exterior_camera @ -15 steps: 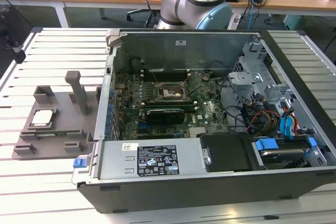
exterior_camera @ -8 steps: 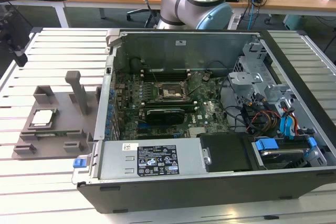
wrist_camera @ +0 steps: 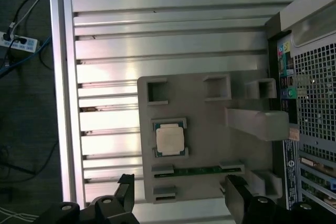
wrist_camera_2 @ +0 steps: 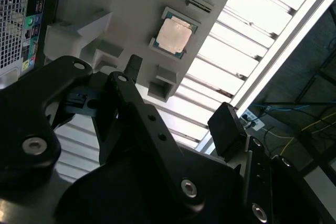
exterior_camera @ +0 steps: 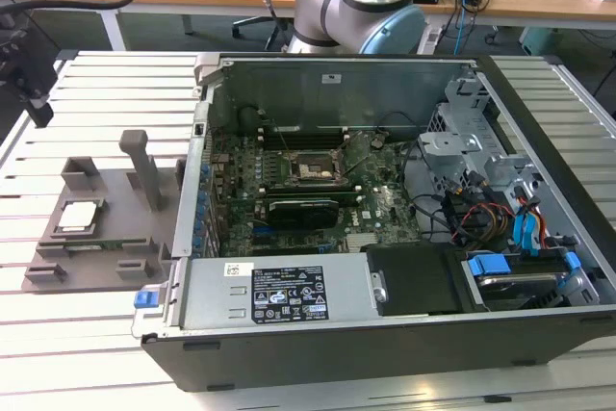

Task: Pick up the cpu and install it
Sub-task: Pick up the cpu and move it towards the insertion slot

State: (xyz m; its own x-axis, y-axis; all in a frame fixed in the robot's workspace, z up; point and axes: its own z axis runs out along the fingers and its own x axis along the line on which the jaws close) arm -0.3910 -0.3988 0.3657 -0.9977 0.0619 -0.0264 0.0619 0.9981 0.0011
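The cpu [exterior_camera: 77,217] is a small silvery square chip lying flat in a recess of the grey plastic tray [exterior_camera: 120,247], at the exterior view's left, beside the open computer case [exterior_camera: 385,334]. Both wrist views look down on the cpu [wrist_camera: 170,139] [wrist_camera_2: 174,36] in the tray [wrist_camera: 210,124]. My gripper [wrist_camera: 181,187] hovers above the tray, open, its black fingers [wrist_camera: 237,188] spread wide with nothing between them. The second wrist view shows the gripper [wrist_camera_2: 181,98] well clear of the chip. Inside the case, the black socket frame [exterior_camera: 313,170] sits on the motherboard.
An upright grey post [exterior_camera: 144,168] rises from the tray next to the cpu. The case wall [exterior_camera: 192,190] stands close to the tray's right side. The tray and case rest on a slatted metal table [exterior_camera: 87,334]. Cables and drive bays [exterior_camera: 500,228] crowd the case's right part.
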